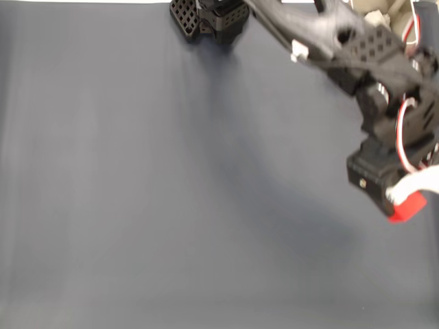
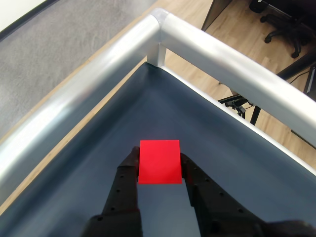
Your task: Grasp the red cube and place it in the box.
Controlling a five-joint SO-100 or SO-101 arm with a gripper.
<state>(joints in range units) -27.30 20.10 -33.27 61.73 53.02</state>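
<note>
The red cube (image 2: pixel 159 161) sits clamped between the two black fingers of my gripper (image 2: pixel 159 165), held above the dark blue table cloth near a corner of the table. In the fixed view the arm reaches to the right edge, and the red cube (image 1: pixel 407 207) shows at the tip of the gripper (image 1: pixel 405 202), lifted off the cloth. The tan box is partly in view at the top right, behind the arm.
A silver metal rail (image 2: pixel 207 49) runs around the table corner in the wrist view, with wooden floor and office chair legs (image 2: pixel 279 19) beyond. The arm's black base (image 1: pixel 209 17) stands at the top of the fixed view. Dark cloth (image 1: pixel 171 192) covers the table.
</note>
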